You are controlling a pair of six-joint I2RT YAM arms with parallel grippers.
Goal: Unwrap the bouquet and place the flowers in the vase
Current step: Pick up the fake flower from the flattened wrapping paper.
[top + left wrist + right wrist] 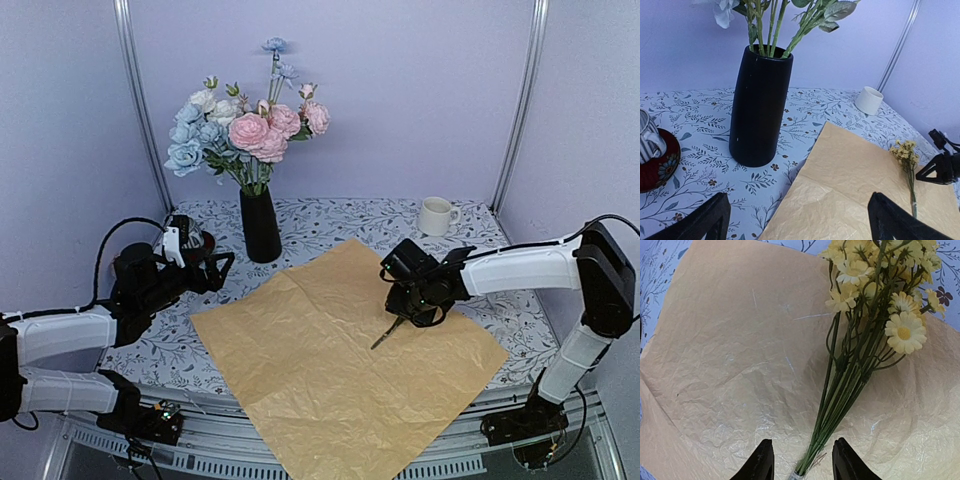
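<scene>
The black vase [260, 228] [760, 105] stands at the back left and holds pink, white and pale blue flowers [250, 130]. The bouquet's tan paper [330, 370] [860, 195] [735, 365] lies unfolded flat on the table. A sprig of small yellow flowers [383, 338] [907, 157] [850, 375] lies on it. My right gripper [400, 318] [802, 465] hangs over the sprig's stem end; its jaws straddle the stems with a gap on each side. My left gripper [215, 268] [800, 225] is wide open beside the vase, holding nothing.
A white mug [436, 215] [869, 100] stands at the back right. A striped grey-white cup on a red saucer [652, 150] sits left of the vase, behind my left gripper. The paper's front corner overhangs the near table edge [480, 400].
</scene>
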